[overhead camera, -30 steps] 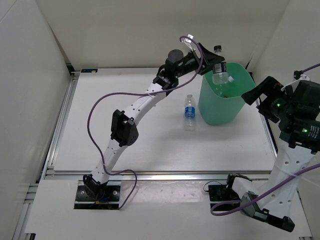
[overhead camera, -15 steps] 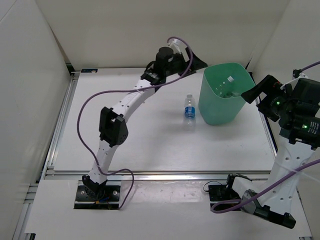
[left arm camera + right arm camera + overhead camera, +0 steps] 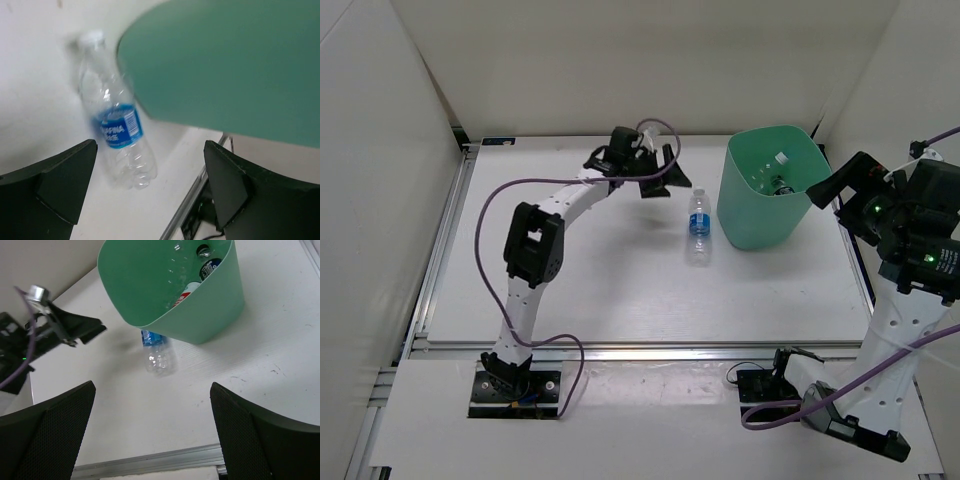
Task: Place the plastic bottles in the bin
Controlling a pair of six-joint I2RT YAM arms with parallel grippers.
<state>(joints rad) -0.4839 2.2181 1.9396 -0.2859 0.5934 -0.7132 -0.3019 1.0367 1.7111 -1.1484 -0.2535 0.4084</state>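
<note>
The mint-green bin [image 3: 748, 222] stands at the back right of the table. Three bottles lie inside it: a red-labelled one [image 3: 183, 294], a black-labelled one [image 3: 210, 268] and a clear one [image 3: 176, 261]. The blue-labelled bottle [image 3: 698, 224] lies on the table just left of the bin, and also shows in the left wrist view [image 3: 118, 134]. My left gripper [image 3: 660, 173] is open and empty, above the table left of that bottle and the bin [image 3: 225, 65]. My right gripper [image 3: 832, 188] is open and empty, raised right of the bin [image 3: 212, 315].
White walls enclose the table on the left, back and right. An aluminium rail [image 3: 620, 348] runs along the near edge. The left arm's purple cable [image 3: 520, 185] loops over the left half of the table.
The left gripper held a bottle over the bin's rim a second ago. That bottle is now inside the bin. The left gripper has drawn back to the left, empty. The right arm has not moved.
</note>
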